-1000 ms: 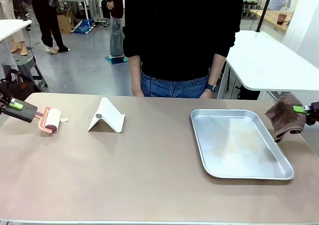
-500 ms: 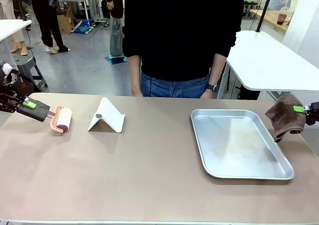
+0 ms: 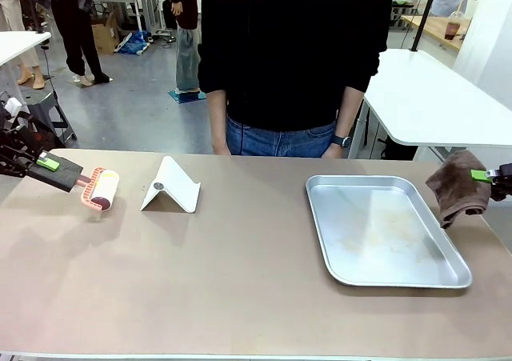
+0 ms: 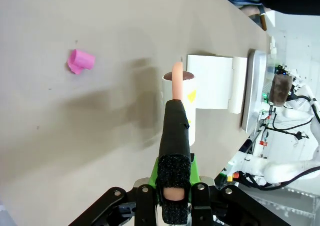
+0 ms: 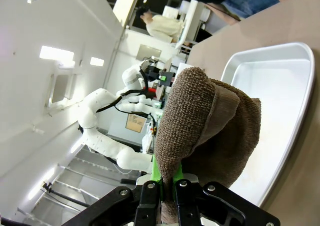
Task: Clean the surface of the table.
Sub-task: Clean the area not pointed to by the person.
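Table (image 3: 240,281), ends cut off; left fingers (image 4: 146,203) tight on lint roller (image 3: 104,190), right fingers (image 5: 150,196) on brown cloth (image 3: 458,186).

stand (image 3: 170,186) left of tray (image 3: 384,233), on table (image 3: 224,285)

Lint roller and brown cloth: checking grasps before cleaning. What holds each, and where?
Left jaws clamp the lint roller by its black handle; right jaws pinch the brown cloth at a bunched fold, the rest hanging.
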### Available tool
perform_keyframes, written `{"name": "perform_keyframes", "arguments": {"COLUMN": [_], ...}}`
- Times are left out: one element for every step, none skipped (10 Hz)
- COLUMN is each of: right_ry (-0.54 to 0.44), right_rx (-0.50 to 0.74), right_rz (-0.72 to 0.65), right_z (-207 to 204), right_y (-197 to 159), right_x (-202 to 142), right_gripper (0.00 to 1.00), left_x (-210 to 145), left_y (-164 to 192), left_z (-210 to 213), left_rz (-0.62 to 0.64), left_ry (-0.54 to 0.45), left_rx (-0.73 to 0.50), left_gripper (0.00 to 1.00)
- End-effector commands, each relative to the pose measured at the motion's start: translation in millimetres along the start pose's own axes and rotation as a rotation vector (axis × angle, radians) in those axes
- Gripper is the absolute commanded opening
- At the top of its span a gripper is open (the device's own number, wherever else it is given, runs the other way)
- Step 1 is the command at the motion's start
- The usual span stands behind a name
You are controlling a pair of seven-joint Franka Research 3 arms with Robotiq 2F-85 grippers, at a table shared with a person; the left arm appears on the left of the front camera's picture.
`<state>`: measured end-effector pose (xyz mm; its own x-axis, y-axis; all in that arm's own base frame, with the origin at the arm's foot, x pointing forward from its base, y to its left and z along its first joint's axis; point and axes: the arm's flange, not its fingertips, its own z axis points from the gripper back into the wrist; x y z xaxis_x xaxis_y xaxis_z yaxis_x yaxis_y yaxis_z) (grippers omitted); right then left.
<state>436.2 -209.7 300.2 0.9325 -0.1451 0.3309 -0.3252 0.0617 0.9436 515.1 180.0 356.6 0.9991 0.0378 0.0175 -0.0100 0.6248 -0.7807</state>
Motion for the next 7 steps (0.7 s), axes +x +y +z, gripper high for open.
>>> {"name": "perform_keyframes", "arguments": {"right_ry": [0.0,0.0,0.0,0.0,0.0,0.0,0.0], "right_rx": [0.015,0.015,0.015,0.015,0.015,0.015,0.015], "right_rz": [0.004,0.004,0.004,0.004,0.004,0.004,0.004], "right_z": [1.0,1.0,1.0,1.0,1.0,1.0,1.0], "right_y": [3.3,3.3,3.3,3.3,3.3,3.3,3.3], "right_x": [0.0,0.0,0.0,0.0,0.0,0.0,0.0], "right_gripper": [0.09,0.09,0.09,0.09,0.09,0.09,0.09], "left_x": [2.0,-1.7,-6.4,-12.8,-23.3,-33.2,-42.7], "left_y": [-2.3,-4.3,-4.2,-1.9,5.0,14.1,26.2], "left_z": [14.0,26.3,40.2,49.1,57.4,65.6,78.0], "left_rz": [-0.033,-0.037,-0.038,-0.035,-0.022,-0.014,-0.006], "left_ry": [-0.033,-0.056,-0.069,-0.038,-0.013,-0.011,-0.018], "left_rx": [-0.039,-0.036,-0.034,-0.046,-0.045,-0.069,-0.098], "left_gripper": [0.22,0.22,0.22,0.22,0.22,0.22,0.22]}}
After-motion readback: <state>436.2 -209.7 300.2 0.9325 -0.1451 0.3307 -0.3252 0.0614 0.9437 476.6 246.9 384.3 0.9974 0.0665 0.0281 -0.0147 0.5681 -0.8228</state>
